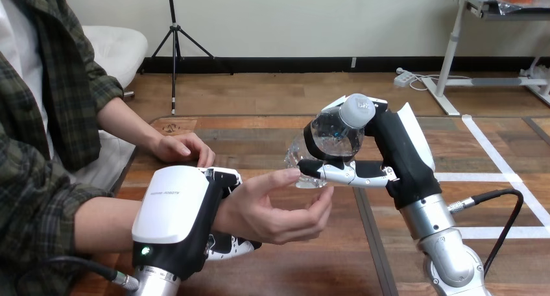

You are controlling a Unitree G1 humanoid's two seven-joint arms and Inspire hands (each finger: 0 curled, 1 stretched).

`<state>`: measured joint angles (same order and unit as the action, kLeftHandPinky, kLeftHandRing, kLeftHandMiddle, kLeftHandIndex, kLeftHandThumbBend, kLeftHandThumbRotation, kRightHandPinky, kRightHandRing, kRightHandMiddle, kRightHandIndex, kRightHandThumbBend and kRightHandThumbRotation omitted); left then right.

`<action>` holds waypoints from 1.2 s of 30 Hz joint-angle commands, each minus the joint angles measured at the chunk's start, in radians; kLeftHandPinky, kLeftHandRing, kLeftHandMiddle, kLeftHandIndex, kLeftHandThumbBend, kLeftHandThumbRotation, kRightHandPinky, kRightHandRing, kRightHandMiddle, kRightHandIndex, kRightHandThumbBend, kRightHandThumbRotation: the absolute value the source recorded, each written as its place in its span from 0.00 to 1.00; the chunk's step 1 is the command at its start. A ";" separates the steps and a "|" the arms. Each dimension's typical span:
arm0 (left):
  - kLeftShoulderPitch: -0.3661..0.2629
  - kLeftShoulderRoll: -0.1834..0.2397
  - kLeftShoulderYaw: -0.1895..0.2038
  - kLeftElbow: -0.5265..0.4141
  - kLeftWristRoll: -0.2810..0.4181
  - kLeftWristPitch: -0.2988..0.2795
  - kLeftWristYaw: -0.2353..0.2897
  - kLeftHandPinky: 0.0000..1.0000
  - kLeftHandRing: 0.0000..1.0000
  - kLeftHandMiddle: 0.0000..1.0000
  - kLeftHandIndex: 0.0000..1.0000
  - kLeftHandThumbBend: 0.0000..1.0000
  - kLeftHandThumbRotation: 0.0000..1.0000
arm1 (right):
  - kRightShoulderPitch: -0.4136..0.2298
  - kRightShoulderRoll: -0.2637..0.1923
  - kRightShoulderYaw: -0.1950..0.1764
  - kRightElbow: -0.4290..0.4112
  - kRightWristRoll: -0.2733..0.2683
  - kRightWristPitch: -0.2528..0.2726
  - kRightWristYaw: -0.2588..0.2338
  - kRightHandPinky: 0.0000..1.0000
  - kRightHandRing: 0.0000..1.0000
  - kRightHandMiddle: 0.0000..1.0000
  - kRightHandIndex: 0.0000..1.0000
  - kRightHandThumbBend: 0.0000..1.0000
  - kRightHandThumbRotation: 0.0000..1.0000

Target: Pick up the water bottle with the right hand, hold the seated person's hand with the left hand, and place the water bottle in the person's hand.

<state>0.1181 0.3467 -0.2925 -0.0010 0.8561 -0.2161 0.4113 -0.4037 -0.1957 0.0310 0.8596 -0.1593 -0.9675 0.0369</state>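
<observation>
The right hand [395, 154] has its fingers curled round the water bottle [332, 135] and holds it up above the tabletop [292, 270]. The bottle's bottom touches the fingertips of the person's hand [275, 208], which is open. The left hand [174, 208] is wrapped round the person's wrist [227, 213]

Clear, white-capped water bottle [327, 137] tilted cap-up, base touching fingertips of person's hand [272, 208], cupped open.

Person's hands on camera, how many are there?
2. One hand rests flat on the table at the left; the other hand is raised, its wrist gripped by the robot's left hand, fingertips at the water bottle.
</observation>
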 commanded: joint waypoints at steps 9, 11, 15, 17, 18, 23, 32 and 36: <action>-0.015 -0.018 -0.015 -0.029 -0.033 -0.050 0.006 0.23 0.26 0.30 0.28 0.85 0.00 | -0.016 -0.003 -0.013 -0.082 0.037 -0.019 0.021 0.36 0.42 0.47 0.46 0.70 0.00; -0.016 -0.018 -0.014 -0.026 -0.034 -0.052 0.007 0.23 0.26 0.30 0.28 0.85 0.00 | -0.010 -0.004 -0.014 -0.093 0.035 -0.014 0.021 0.36 0.42 0.47 0.46 0.70 0.00; -0.015 -0.019 -0.012 -0.029 -0.038 -0.047 -0.001 0.23 0.26 0.30 0.28 0.85 0.00 | -0.005 -0.005 -0.015 -0.100 0.039 -0.017 0.027 0.36 0.42 0.46 0.46 0.70 0.00; -0.016 -0.019 -0.012 -0.029 -0.038 -0.047 -0.001 0.23 0.26 0.30 0.28 0.85 0.00 | -0.003 -0.004 -0.016 -0.104 0.040 -0.016 0.029 0.36 0.42 0.46 0.46 0.70 0.00; -0.016 -0.018 -0.012 -0.028 -0.037 -0.047 -0.001 0.23 0.26 0.30 0.28 0.85 0.00 | -0.002 -0.004 -0.016 -0.107 0.041 -0.015 0.030 0.36 0.42 0.46 0.46 0.70 0.00; -0.017 -0.018 -0.012 -0.031 -0.036 -0.043 -0.006 0.23 0.26 0.30 0.28 0.85 0.00 | 0.009 -0.005 -0.016 -0.124 0.041 -0.010 0.033 0.36 0.41 0.46 0.46 0.70 0.00; -0.016 -0.019 -0.012 -0.034 -0.031 -0.039 -0.007 0.22 0.26 0.30 0.28 0.85 0.00 | 0.029 -0.006 -0.014 -0.157 0.045 -0.011 0.042 0.35 0.40 0.45 0.46 0.71 0.00; -0.020 -0.018 -0.010 -0.031 -0.032 -0.041 -0.007 0.22 0.26 0.30 0.28 0.85 0.00 | 0.037 -0.003 -0.012 -0.173 0.050 -0.007 0.049 0.35 0.40 0.45 0.46 0.71 0.00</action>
<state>0.1183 0.3482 -0.2868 -0.0010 0.8526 -0.2183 0.4067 -0.3326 -0.1991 0.0310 0.7755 -0.1395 -0.9647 0.0856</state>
